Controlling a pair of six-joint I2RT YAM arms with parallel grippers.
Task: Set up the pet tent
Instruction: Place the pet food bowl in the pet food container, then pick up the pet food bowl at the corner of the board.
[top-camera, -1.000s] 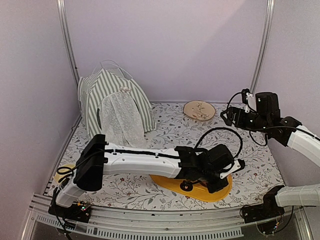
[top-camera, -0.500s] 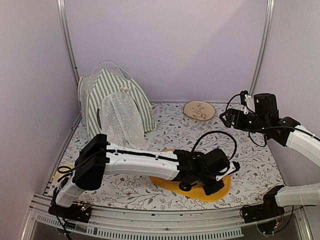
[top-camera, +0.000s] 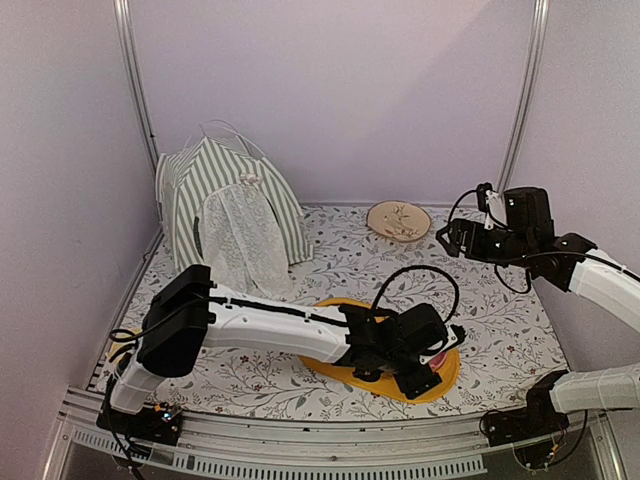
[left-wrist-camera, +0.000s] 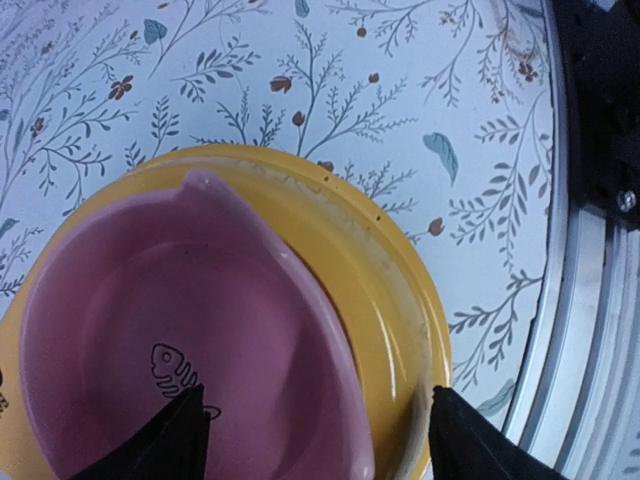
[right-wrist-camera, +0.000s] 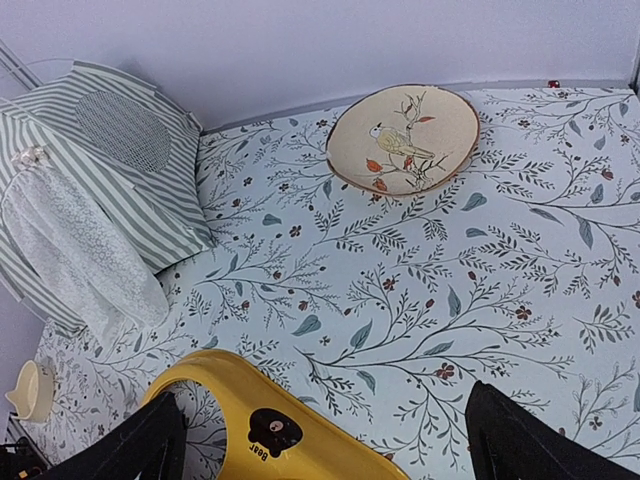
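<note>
Pet tent (top-camera: 230, 215): one, standing upright in the back left corner of the counter (top-camera: 340, 265), lace curtain facing forward. The counter is floral-printed, with pale lilac walls around it. One bird-painted plate (top-camera: 398, 220) lies at the back, right of centre. One yellow tray (left-wrist-camera: 400, 300) near the front carries one pink bowl (left-wrist-camera: 150, 300). Left gripper (left-wrist-camera: 318, 440): jaws wide over the bowl. Right gripper (right-wrist-camera: 335, 445): jaws wide, empty, raised.

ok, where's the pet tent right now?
In the top view the pet tent stands in the far-left corner of the table, with the bird plate off to its right.
</note>
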